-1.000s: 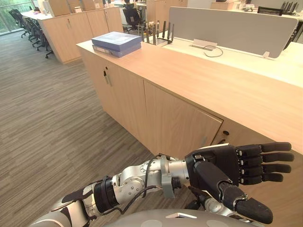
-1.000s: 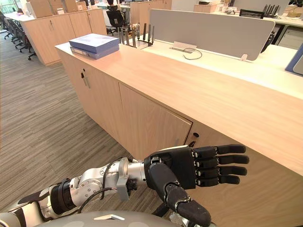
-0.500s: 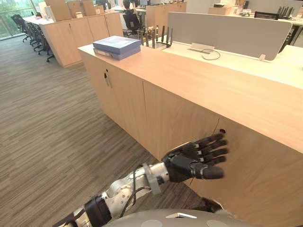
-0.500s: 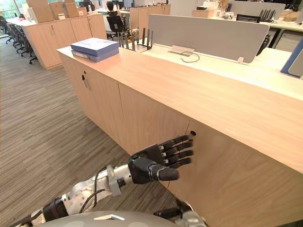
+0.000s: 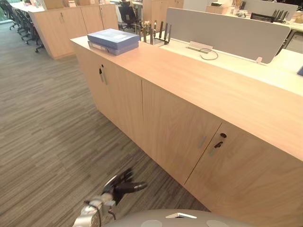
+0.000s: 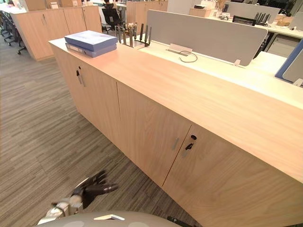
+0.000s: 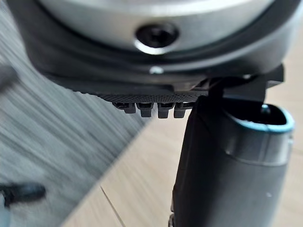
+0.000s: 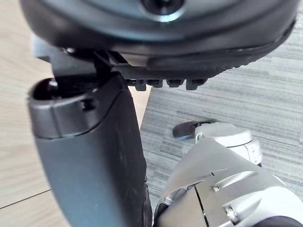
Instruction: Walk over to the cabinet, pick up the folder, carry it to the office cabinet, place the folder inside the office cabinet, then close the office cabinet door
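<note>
The blue folder lies flat in the upper left of the frame, on the far end of the long wooden cabinet, close to the corner of its top. Just behind it stands a black file rack, and further right a grey partition screen runs along the back of the top.

The cabinet doors in sight are shut. One door in the right part of the frame has a small dark lock.

The left hand is low in the lower left of the frame, above the striped grey floor. Its fingers are stretched out and a little spread, holding nothing, well apart from the folder.

The right hand shows in its own wrist view with the thumb straight, in front of the wooden cabinet front. This hand is open.
</note>
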Tool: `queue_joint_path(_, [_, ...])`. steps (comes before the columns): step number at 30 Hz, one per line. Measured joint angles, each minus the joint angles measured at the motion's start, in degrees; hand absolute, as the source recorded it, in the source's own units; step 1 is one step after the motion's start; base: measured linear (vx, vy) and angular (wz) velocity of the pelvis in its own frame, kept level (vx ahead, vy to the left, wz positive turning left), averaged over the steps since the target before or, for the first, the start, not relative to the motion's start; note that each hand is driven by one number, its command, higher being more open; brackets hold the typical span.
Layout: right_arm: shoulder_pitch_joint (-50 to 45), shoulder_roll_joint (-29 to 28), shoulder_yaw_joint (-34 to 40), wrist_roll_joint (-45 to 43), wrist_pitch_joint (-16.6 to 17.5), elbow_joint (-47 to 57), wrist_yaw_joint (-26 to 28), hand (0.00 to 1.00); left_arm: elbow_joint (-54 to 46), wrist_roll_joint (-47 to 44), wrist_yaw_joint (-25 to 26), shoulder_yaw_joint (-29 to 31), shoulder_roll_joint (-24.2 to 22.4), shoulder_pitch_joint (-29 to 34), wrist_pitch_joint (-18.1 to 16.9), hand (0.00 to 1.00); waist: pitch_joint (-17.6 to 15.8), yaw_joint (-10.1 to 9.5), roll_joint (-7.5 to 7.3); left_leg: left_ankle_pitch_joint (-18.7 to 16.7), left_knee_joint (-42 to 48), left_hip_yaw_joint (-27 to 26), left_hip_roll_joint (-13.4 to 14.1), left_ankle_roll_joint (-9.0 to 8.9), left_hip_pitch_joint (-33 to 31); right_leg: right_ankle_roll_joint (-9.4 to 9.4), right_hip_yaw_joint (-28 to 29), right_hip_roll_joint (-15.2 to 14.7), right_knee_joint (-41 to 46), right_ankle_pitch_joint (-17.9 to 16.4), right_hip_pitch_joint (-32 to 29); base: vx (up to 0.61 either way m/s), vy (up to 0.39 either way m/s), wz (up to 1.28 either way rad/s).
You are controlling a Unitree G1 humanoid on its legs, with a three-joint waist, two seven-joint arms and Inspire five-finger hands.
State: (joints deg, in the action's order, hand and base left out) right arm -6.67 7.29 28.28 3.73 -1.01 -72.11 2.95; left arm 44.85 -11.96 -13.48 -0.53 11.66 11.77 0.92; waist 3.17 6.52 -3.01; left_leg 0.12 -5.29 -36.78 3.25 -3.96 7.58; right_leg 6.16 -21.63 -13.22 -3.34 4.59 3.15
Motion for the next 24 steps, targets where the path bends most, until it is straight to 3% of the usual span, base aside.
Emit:
queue_joint_path(1, [0.03,-0.52,-1.84,0.00,0.01,1.03,-0.40,1.00,3.92,7.55,3.74,4.25,-0.75,0.08,-0.32,1.00,-0.16,-0.18,-0.12,-0.14,0.01,0.05,0.01,-0.13,0.03,-0.08,-0.10,0.03,0.00,0.06,0.03,0.08,-0.017,0.02])
queue_joint_path(4, [0.80,-1.85,-4.09,0.03,0.09,1.96,-1.13,1.00,12.36,17.50,9.82,13.38,-1.85,0.74,-1.14,1.00,-1.29,-0.76,-1.00,0.13,0.23,0.62,-0.36,0.23,0.35,-0.10,-0.84,0.18,0.06,0.05,0.72,0.10,-0.014,0.09])
queue_joint_path(6, [0.79,-2.79,-4.09,-0.09,0.11,2.38,-1.62,1.00,16.54,18.87,13.87,20.33,-3.88,1.62,-1.16,1.00,-1.83,-1.58,-0.55,-0.17,0.23,1.67,-0.36,-0.05,1.58,-0.66,-2.43,0.19,0.07,-0.31,2.41,0.10,-0.016,0.18])
queue_joint_path(8, [0.88,-3.21,-4.22,-0.25,0.13,2.85,-1.90,1.00,17.78,18.43,16.12,23.15,-5.28,2.38,-1.15,1.00,-2.41,-1.75,0.34,-0.33,0.23,3.17,-0.34,-0.09,2.11,-1.23,-3.90,0.18,0.16,-0.67,3.83,0.07,-0.015,0.31])
queue_joint_path(11, [1.32,-2.73,-6.14,-0.25,0.14,3.15,-1.54,1.00,17.74,16.44,17.35,23.49,-7.38,2.29,-1.79,1.00,-3.64,-3.12,2.20,-0.34,0.13,5.21,-0.25,-0.09,2.16,-1.69,-5.83,0.18,0.34,-0.98,5.03,0.01,-0.021,0.36])
queue_joint_path(14, [1.79,-2.36,-7.74,-0.77,0.21,3.38,-1.83,1.00,17.69,14.47,17.40,21.72,-8.70,2.25,-3.14,1.00,-4.16,-3.25,2.90,-0.20,0.00,6.90,-0.35,0.02,2.07,-1.24,-7.39,-0.03,0.72,-2.25,5.85,-0.04,-0.038,0.27])
queue_joint_path(18, [1.95,-1.80,-9.54,-0.92,0.28,3.39,-2.32,1.00,17.66,14.77,18.40,16.87,-8.32,2.05,-4.28,1.00,-4.72,-3.29,2.90,0.50,-0.03,9.26,-0.28,0.13,1.85,0.04,-9.43,-0.58,2.85,-4.19,6.25,-0.03,-0.052,0.31])
queue_joint_path(24, [2.63,-0.58,-15.01,0.35,0.40,3.20,-2.95,1.00,17.72,15.18,18.89,10.89,-6.87,1.25,-5.06,1.00,-4.88,-3.78,3.02,1.14,-0.04,11.38,-0.25,0.32,1.14,-0.04,-11.43,-0.62,3.22,-4.54,6.93,-0.02,-0.030,0.18])
